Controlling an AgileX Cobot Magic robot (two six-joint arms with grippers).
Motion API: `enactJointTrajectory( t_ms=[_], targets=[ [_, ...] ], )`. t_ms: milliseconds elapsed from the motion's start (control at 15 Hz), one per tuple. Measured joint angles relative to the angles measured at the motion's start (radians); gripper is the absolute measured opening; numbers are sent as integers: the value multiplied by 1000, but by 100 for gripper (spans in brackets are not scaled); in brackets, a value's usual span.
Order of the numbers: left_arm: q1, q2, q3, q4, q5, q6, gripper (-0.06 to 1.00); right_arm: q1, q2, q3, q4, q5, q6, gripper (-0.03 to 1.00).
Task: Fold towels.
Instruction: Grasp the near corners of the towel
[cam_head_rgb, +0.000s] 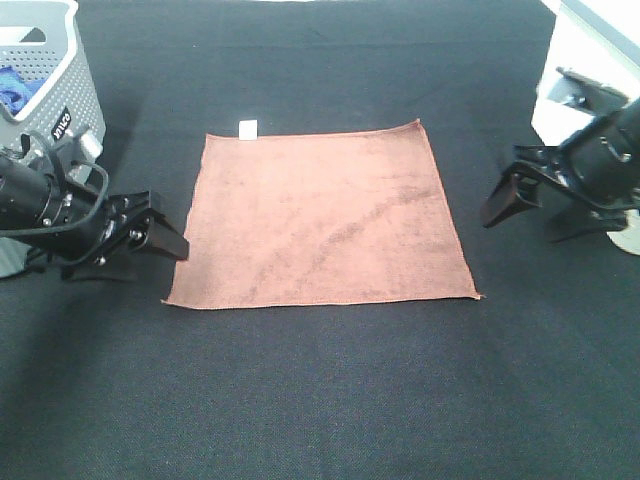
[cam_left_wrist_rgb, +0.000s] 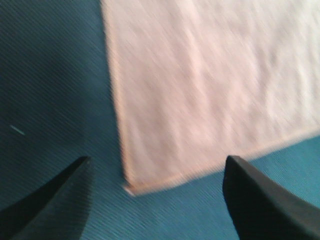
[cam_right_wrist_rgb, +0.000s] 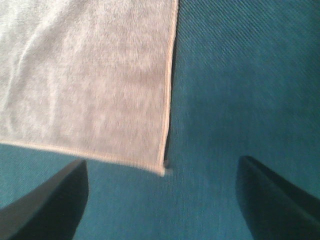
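Towel (cam_head_rgb: 325, 215) flat on the table (cam_head_rgb: 320, 400), no fold made yet.
Your left hand (cam_head_rgb: 165, 228) hovers spread wide and empty just off the towel's near-left corner. The cloth lies fully open mid-table (white tag (cam_head_rgb: 248, 127) at the far-left corner). Your right hand (cam_head_rgb: 527, 210) is likewise spread, holding nothing, off the right edge. By my reading, every fold is left to do.

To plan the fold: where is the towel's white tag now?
In the exterior high view, the white tag sits at the towel's far left corner.
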Motion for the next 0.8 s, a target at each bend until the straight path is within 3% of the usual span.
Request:
enactJointTrajectory(
  t_ms=[333,667,800],
  targets=[
    [-1,7,-20,6,-70,28,69,0,186,-146,41,95,-32,76],
    [-1,135,-100,10,20,22,69,0,233,-156,115,103,-83,76],
    [-1,161,-111,-2,32,4,69,0,246,-156,196,99,-140,76]
  ],
)
